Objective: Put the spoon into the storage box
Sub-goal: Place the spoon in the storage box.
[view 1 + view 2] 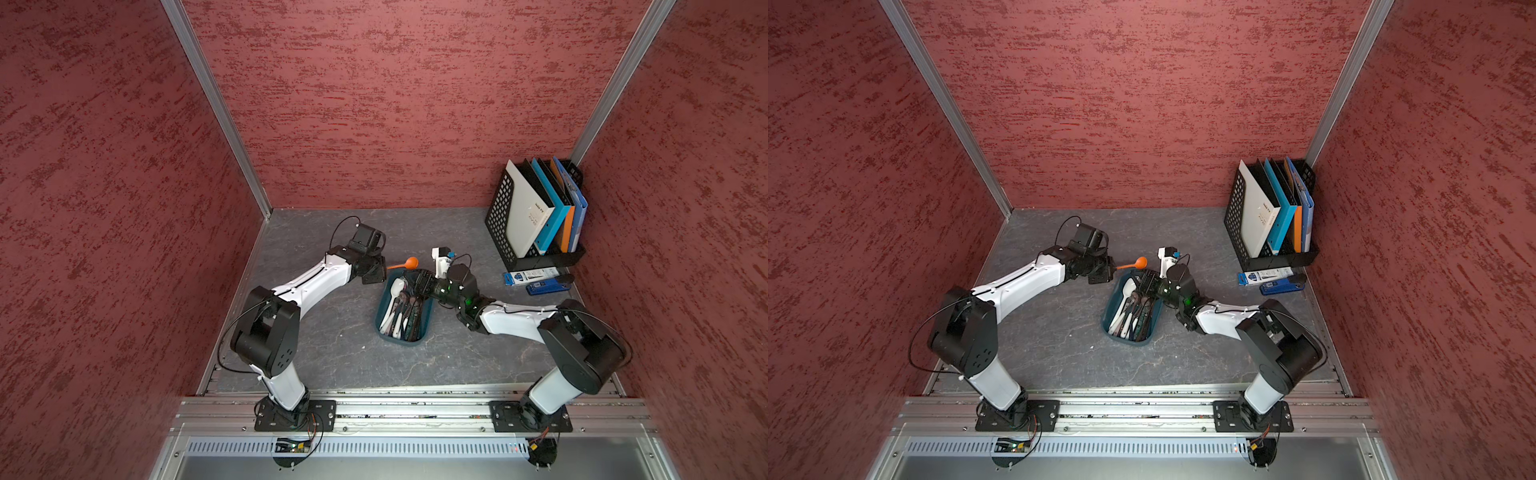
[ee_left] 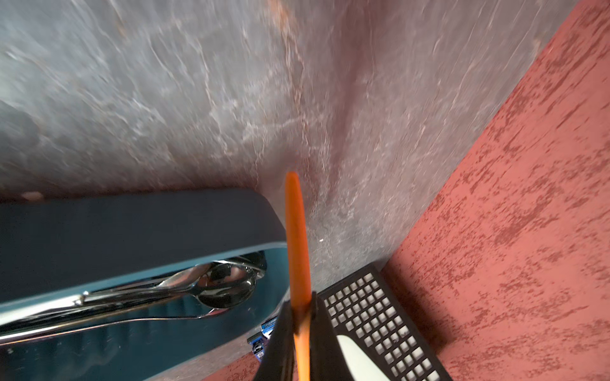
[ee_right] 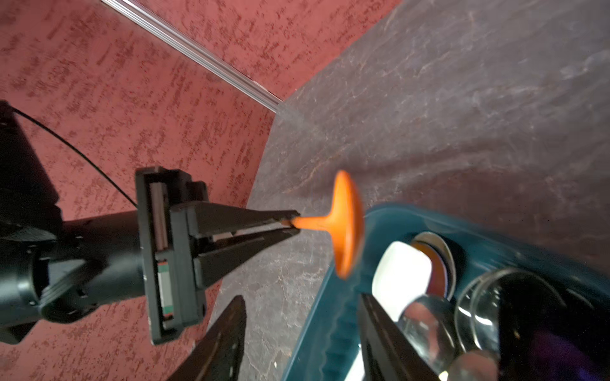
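The grey bench [image 1: 332,357] carries the dark teal storage box [image 1: 399,339], its long axis running away from the robot's base, with white and metal spoons [image 1: 397,299] lying lengthwise inside. At the box's far end the left pincer [image 3: 290,224] is clamped tight on the handle tip of the orange spoon [image 1: 403,264]; the right pincer [image 3: 300,298] hangs over the same end, fingers well apart, nothing between them. The orange spoon is held off the bench just beyond the box's far rim; its long axis lies crosswise to the box's, bowl pointing away from the left pincer.
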`<action>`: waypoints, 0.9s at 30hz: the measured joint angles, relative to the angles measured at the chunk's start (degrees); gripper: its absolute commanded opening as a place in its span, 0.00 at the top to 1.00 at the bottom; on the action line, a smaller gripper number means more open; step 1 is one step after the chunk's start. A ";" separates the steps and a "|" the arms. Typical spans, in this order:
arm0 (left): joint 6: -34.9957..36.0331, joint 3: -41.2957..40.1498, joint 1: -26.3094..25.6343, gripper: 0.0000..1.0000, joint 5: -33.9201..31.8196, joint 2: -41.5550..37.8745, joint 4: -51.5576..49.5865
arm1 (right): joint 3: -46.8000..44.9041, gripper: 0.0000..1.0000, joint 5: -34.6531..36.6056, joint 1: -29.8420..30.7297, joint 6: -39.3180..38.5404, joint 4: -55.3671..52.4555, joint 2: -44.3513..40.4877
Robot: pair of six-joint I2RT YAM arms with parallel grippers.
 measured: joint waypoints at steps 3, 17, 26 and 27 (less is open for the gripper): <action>-0.02 0.57 -0.96 0.93 -0.04 0.20 0.15 | -0.04 0.43 0.98 0.28 0.57 3.61 1.11; -0.02 4.13 -4.50 0.93 -0.02 1.60 0.33 | -1.22 0.45 9.62 0.76 4.39 11.74 4.96; 0.00 4.02 -5.75 0.93 0.04 1.60 0.44 | -1.29 0.66 12.02 0.76 5.60 14.21 7.10; -0.02 3.80 -6.08 0.93 0.07 1.55 0.66 | -1.29 0.71 12.17 0.76 5.77 14.25 7.10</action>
